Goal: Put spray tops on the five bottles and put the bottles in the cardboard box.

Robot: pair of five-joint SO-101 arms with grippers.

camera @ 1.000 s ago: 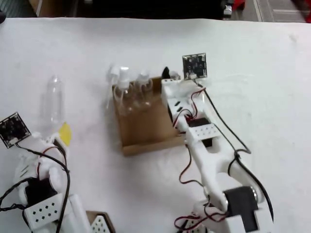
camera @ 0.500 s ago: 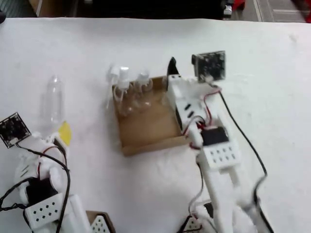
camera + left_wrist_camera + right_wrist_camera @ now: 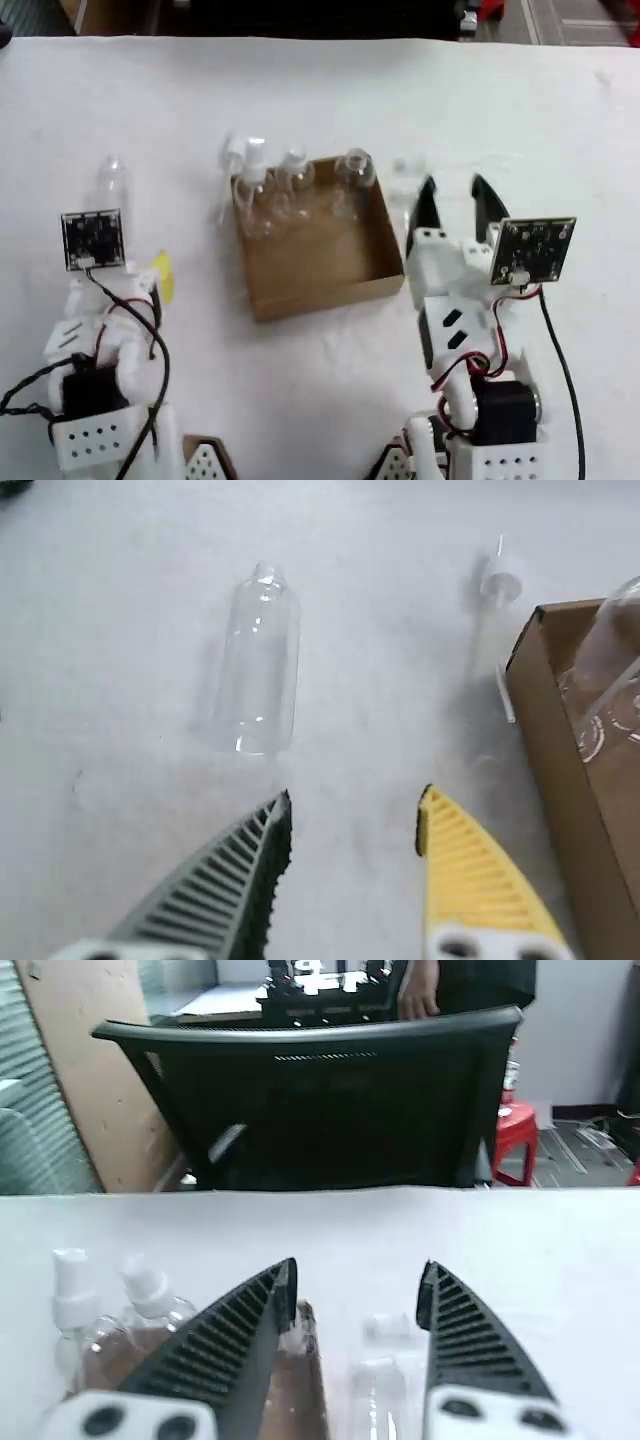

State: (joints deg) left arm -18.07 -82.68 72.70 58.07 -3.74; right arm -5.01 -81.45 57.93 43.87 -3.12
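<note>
On the table [image 3: 560,110], a capless bottle [image 3: 262,660] lies flat ahead of the left gripper [image 3: 352,810], whose fingers are spread. Beside the cardboard box [image 3: 310,262], which holds several bottles [image 3: 295,185] along its far wall, the right gripper [image 3: 452,195] sits with fingers spread.

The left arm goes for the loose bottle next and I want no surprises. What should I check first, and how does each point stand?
1. Left gripper open: ok.
2. Loose bottle lying on the table, nothing touching it: ok.
3. That bottle capped: not ok, its neck is bare.
4. Spray top lying free on the table beside the cardboard box: ok.
5. Right gripper open and off to the side of the box: ok.
</note>
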